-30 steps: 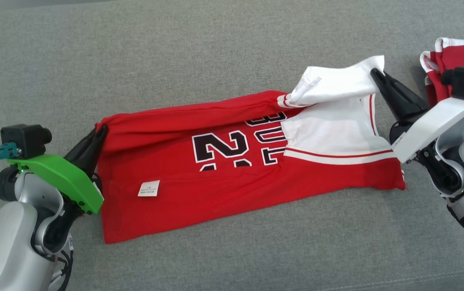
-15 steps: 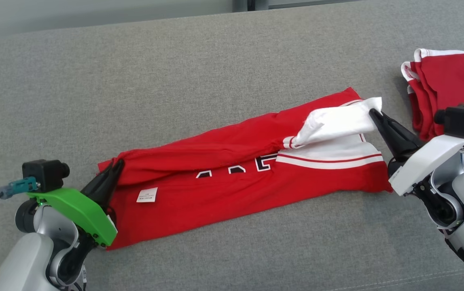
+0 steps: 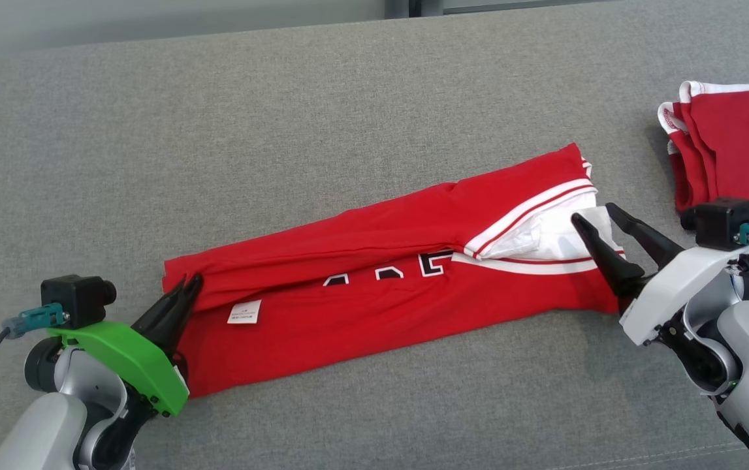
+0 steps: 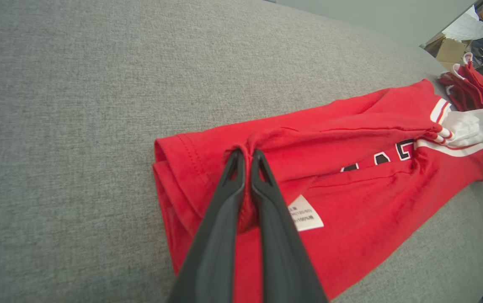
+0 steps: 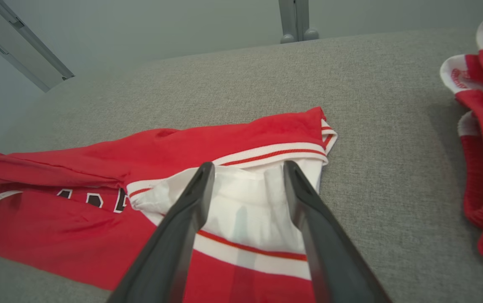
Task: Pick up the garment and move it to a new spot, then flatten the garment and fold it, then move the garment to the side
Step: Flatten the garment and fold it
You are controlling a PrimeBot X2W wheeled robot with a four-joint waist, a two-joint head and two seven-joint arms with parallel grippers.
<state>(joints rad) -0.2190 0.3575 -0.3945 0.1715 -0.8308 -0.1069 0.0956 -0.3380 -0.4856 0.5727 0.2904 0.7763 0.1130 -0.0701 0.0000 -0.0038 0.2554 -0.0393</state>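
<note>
shirt (image 3: 361,313): red with white trim, lying across the middle of the grey cushion (image 3: 217,130), long side running left to right. Far edge is folded over toward the near side and covers the top of the black lettering.
left gripper (image 3: 190,282): fingers pressed together, pinching a bunch of red cloth at the shirt's left end, on the fold.
right gripper (image 3: 593,213): fingers spread wide over the white patch at the shirt's right end, gripping nothing. Contact with the cloth: cannot tell.
tag (image 3: 244,313): small, white, on the red cloth near the left gripper.
second garment (image 3: 733,150): red, folded, at the far right, apart from the shirt.
</note>
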